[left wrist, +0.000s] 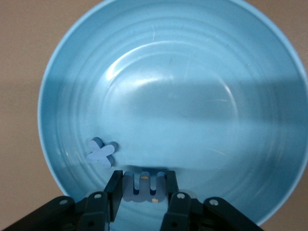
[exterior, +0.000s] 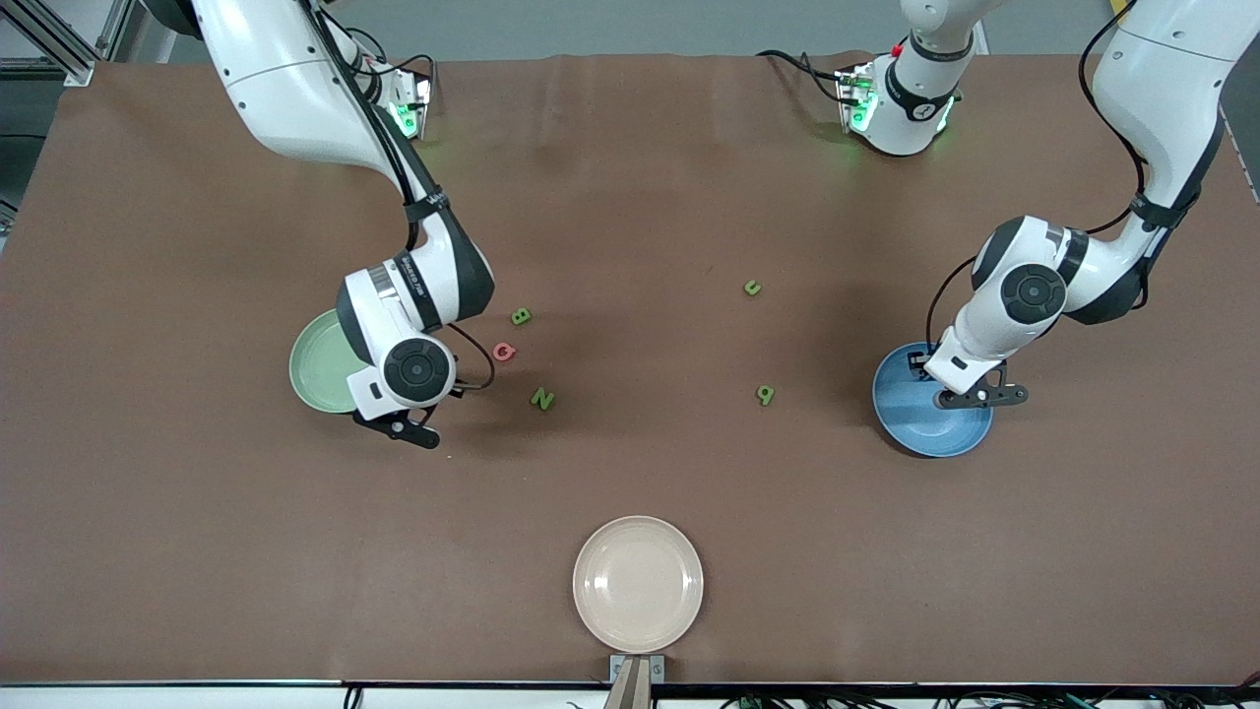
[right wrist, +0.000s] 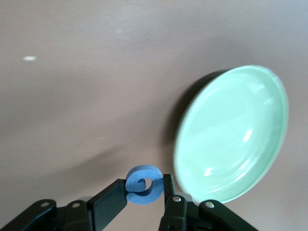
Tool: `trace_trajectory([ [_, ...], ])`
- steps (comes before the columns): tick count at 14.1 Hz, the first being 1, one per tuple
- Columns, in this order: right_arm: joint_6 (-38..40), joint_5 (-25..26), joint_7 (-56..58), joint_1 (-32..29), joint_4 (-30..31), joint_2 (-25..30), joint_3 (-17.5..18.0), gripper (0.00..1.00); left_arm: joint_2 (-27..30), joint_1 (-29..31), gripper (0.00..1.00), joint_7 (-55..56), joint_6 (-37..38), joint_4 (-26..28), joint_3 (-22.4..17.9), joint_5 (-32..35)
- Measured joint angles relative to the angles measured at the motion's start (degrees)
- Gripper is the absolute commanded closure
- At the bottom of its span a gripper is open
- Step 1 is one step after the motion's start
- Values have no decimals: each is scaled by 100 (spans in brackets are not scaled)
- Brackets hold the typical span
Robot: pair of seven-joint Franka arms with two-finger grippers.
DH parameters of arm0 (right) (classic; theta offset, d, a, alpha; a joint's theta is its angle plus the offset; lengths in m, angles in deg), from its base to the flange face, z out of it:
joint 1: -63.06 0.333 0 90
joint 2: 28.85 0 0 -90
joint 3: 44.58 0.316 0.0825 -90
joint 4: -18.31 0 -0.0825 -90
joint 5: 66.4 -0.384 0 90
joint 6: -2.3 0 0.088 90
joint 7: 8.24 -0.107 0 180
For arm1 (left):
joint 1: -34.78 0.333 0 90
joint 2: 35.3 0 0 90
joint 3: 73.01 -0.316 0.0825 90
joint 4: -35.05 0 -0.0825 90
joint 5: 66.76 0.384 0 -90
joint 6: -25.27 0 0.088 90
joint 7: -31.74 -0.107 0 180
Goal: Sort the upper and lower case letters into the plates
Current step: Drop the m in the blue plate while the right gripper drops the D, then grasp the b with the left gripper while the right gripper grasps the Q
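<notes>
The blue plate (exterior: pixel 915 418) lies toward the left arm's end of the table. In the left wrist view a small blue x-shaped letter (left wrist: pixel 101 153) lies in the blue plate (left wrist: pixel 192 96). My left gripper (exterior: pixel 982 397) is over this plate; it also shows in the left wrist view (left wrist: pixel 142 179), shut on a blue three-pronged letter (left wrist: pixel 143 190). The mint green plate (exterior: pixel 317 369) lies toward the right arm's end and is empty in the right wrist view (right wrist: pixel 236 134). My right gripper (exterior: pixel 406 430), which also shows in the right wrist view (right wrist: pixel 144 183), is shut on a round blue letter (right wrist: pixel 142 193) over the table beside that plate's rim.
Loose letters lie on the brown table: a green B (exterior: pixel 521 316), a red round letter (exterior: pixel 504 352) and a green N (exterior: pixel 542 399) near the green plate, a green u (exterior: pixel 752 288) and a green q-like letter (exterior: pixel 765 395) mid-table. A cream-beige plate (exterior: pixel 638 583) sits nearest the front camera.
</notes>
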Motion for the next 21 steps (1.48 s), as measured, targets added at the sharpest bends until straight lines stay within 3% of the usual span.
trace_trajectory([
  [1,1,227,99,-84,153,90,-9,100,-25,0,58,0,-12,0,4,30],
  [2,-24,414,173,-182,345,204,-14,100,-35,0,26,0,-21,0,8,35],
  [3,-131,522,233,-273,580,341,-15,100,-35,0,11,0,-33,-3,11,35],
  [4,-348,580,290,-362,870,506,-18,100,-35,0,4,-3,-49,-19,16,36],
  [7,-1319,612,527,-683,1868,959,-21,100,-34,14,0,-12,-26,-189,166,38],
  [11,-2752,626,757,-1189,2896,1150,-21,97,-32,-1,0,-7,504,-608,704,38],
  [12,-2998,629,812,-1300,3042,1150,-20,80,-32,-48,0,-8,548,-682,813,38],
  [14,-3159,634,857,-1411,3164,1154,-17,4,-45,-319,0,-13,572,-774,905,38],
  [19,-2691,604,1025,-1487,3020,1477,11,0,-341,-1207,1,-60,570,-1011,914,38],
  [21,-2179,247,1048,-1482,2785,1666,117,0,-647,-1395,2,-278,539,-1170,910,38],
])
